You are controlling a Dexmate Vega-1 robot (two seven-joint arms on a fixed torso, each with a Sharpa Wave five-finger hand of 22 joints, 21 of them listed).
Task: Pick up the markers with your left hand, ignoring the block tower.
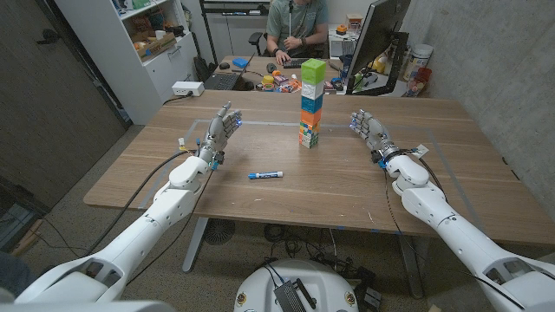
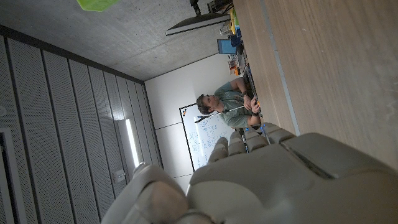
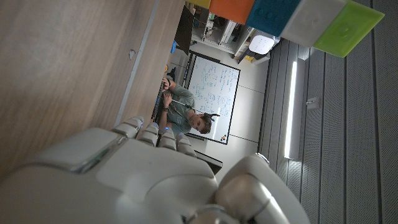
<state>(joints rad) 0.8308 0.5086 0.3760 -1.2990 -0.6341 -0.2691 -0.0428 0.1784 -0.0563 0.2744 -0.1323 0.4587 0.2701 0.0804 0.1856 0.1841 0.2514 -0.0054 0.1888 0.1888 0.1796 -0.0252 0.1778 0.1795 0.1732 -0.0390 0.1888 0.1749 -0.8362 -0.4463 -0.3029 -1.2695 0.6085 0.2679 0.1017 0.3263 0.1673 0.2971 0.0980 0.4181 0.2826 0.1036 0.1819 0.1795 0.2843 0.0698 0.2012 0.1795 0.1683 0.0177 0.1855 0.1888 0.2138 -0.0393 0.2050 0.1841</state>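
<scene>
Nearest the camera, both arms reached in over the wooden table (image 1: 347, 186) from the bottom corners. On the left, the left hand (image 1: 221, 127) stood raised with its fingers apart and reaching upward, holding nothing; from the left wrist view only the back of that hand (image 2: 292, 180) was clear, so the finger spread there was hard to judge. Toward the middle, a single marker (image 1: 265, 175) with a blue cap lay flat on the table, nearer the front edge than either hand, apart from the left hand and in front of the block tower (image 1: 311, 103). That tower stood upright, a green block on top. On the right, the right hand (image 1: 368, 129) was likewise raised and empty, fingers apart. Behind the table a person (image 1: 297, 26) sat at a desk.
</scene>
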